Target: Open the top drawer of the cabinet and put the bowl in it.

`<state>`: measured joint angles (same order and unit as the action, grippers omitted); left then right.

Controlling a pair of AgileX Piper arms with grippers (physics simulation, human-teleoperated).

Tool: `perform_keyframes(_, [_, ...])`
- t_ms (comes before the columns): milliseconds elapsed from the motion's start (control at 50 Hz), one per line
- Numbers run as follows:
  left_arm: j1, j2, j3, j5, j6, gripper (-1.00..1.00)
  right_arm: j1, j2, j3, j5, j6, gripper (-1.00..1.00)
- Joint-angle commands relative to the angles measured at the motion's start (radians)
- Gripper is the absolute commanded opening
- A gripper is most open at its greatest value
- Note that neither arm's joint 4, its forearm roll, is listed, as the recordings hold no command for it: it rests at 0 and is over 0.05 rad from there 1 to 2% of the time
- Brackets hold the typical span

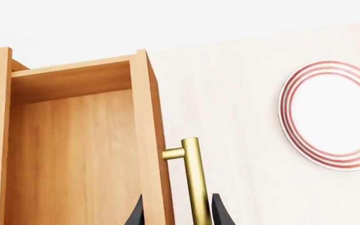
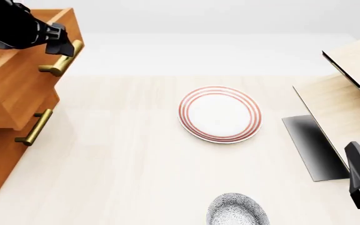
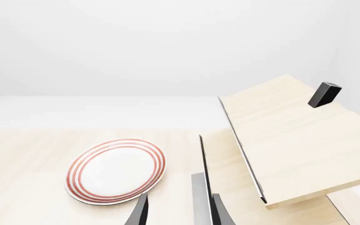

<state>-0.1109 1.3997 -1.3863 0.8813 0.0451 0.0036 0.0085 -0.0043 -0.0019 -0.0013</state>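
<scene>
Left wrist view: your left gripper [image 1: 176, 211] is pinching the brass handle [image 1: 194, 180], holding the top drawer [image 1: 73, 140] open.

Front view: the bowl [image 2: 237, 211] is waiting at the table's [image 2: 123, 164] near edge, uncollected.

Right wrist view: your right gripper [image 3: 178, 211] is idling, fingers apart around nothing.

Look at the cabinet [image 2: 5, 140]. It is a tall orange-brown wooden box at the far left of the table. Its top drawer [image 2: 17, 79] is pulled out toward the middle of the table, past the drawer below it. You can see inside it from the left wrist view: a deep wooden box [image 1: 73, 154] with nothing in it. Its gold bar handle [image 2: 58, 63] sticks out in front. The bowl [image 2: 237, 212] is small and round with grey and white speckles. It sits on the table at the near edge, well apart from the cabinet.
</scene>
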Motion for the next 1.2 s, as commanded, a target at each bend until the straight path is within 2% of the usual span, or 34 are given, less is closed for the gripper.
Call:
perform_keyframes(20, [-0.032,0.01,-0.008,0.005,0.006,1.0,-0.001,0.001,0.0,0.0,0.0,1.0])
perform_keyframes(1200, [-0.154,0.021,-0.053,0.021,0.022,1.0,-0.001,0.001,0.0,0.0,0.0,1.0])
